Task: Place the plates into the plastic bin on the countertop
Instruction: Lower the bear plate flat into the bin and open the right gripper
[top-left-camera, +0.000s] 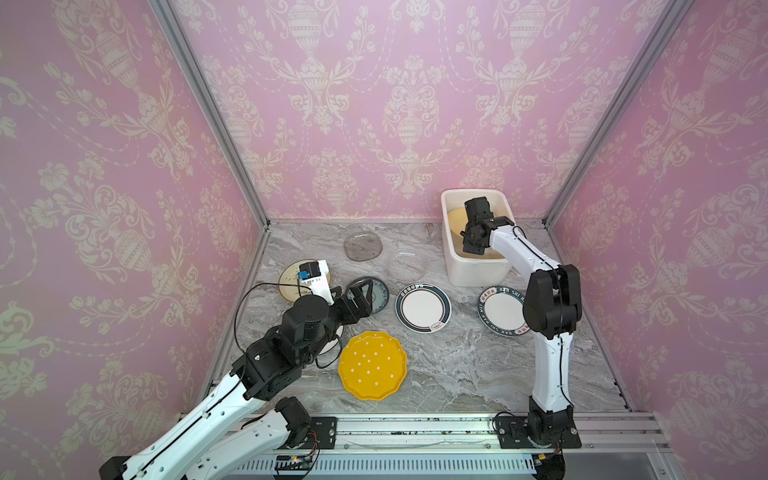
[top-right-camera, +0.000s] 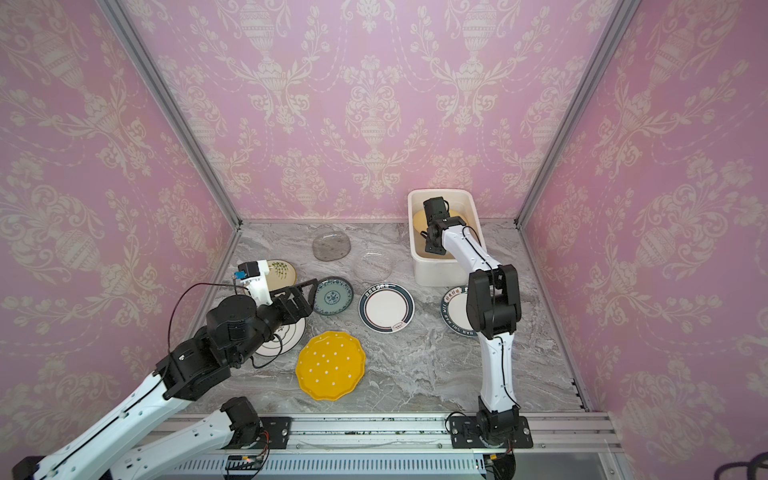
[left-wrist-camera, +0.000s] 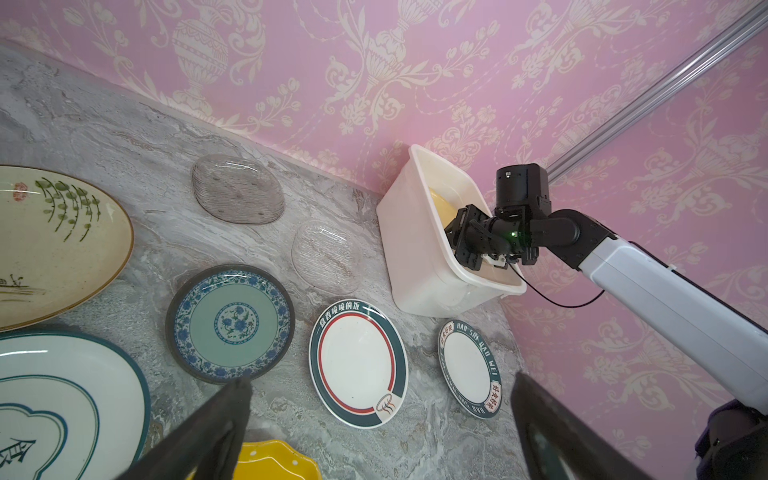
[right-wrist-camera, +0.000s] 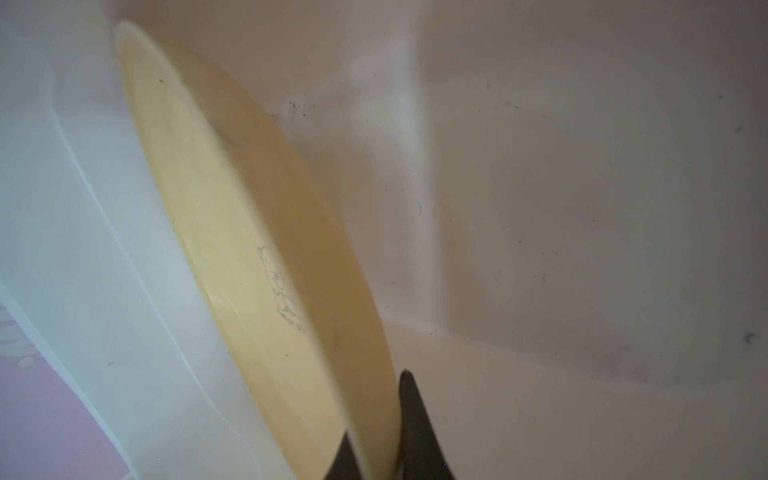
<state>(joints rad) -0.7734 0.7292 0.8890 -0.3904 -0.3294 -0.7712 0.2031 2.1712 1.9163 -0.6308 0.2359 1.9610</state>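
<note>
Bin (top-left-camera: 473, 270) at back right of counter (top-left-camera: 457, 365): one yellow plate (right-wrist-camera: 249, 232) inside, tilted on edge. Right arm reaches down into bin, right fingers (right-wrist-camera: 415, 436) pinched on the plate's rim. Left arm raised at left, left fingers (left-wrist-camera: 208, 440) spread wide, empty, near teal plate (top-right-camera: 332, 296). Other plates flat on counter.

Overhead pair, right wrist seemingly inside bin (right-wrist-camera: 582, 166)
</note>
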